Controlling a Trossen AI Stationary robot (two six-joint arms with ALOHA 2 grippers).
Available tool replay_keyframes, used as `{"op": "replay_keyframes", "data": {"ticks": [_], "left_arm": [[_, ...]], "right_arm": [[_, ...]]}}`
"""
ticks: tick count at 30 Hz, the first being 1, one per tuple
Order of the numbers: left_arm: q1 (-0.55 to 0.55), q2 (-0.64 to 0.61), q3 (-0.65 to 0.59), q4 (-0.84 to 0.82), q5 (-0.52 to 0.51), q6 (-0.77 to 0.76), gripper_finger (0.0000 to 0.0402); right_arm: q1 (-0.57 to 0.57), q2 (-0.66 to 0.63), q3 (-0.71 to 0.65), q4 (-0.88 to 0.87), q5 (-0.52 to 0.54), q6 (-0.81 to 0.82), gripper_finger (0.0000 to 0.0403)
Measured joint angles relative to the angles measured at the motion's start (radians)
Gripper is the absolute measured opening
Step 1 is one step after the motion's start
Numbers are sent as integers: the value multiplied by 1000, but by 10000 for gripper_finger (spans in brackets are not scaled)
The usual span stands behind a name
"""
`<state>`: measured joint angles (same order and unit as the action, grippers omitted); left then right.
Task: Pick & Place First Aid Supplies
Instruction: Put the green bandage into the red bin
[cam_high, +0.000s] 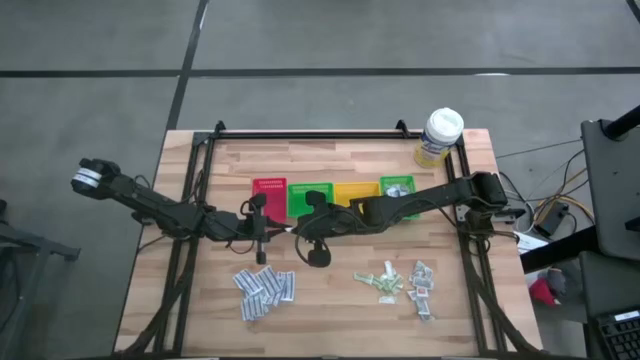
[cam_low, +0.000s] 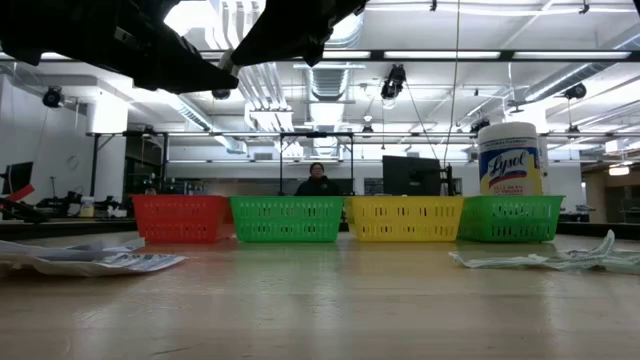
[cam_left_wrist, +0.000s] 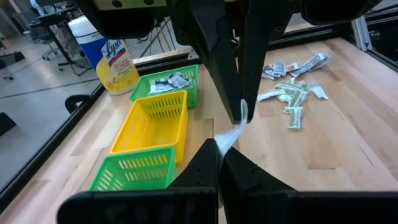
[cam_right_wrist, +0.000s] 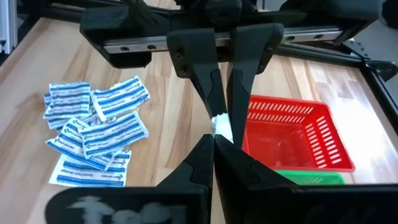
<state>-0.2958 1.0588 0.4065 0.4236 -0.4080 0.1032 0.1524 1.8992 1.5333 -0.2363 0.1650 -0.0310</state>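
The wooden table stood on a grey concrete floor crossed by dark seams, with cables trailing off one side toward a black stand. Beyond it the room was a big open workshop with a white ceiling, bright strip lights and hanging ducts. A person sat at a far desk beside a dark monitor, with cluttered benches along one wall.

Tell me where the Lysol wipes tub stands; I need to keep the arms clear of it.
In the high view the wipes tub stands at the table's far right corner, just behind the rightmost green bin.
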Motion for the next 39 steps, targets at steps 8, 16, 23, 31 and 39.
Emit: {"op": "replay_keyframes", "data": {"ticks": [8,16,23,31,39], "left_arm": [[0,0,0,-28,12,-36,0],[0,-1,0,-103,-88,-107,0],[53,-5,7,-285,-267,-237,0],[290,-5,53,-493,-189,-333,0],[564,-5,107,-634,44,-368,0]], "right_arm": [[0,0,0,-9,19,-25,48],[-1,-3,0,-147,100,-22,116],[28,-6,0,-319,97,26,140],[90,-6,-3,-489,96,126,133],[181,-6,-11,-558,93,160,129]]}}
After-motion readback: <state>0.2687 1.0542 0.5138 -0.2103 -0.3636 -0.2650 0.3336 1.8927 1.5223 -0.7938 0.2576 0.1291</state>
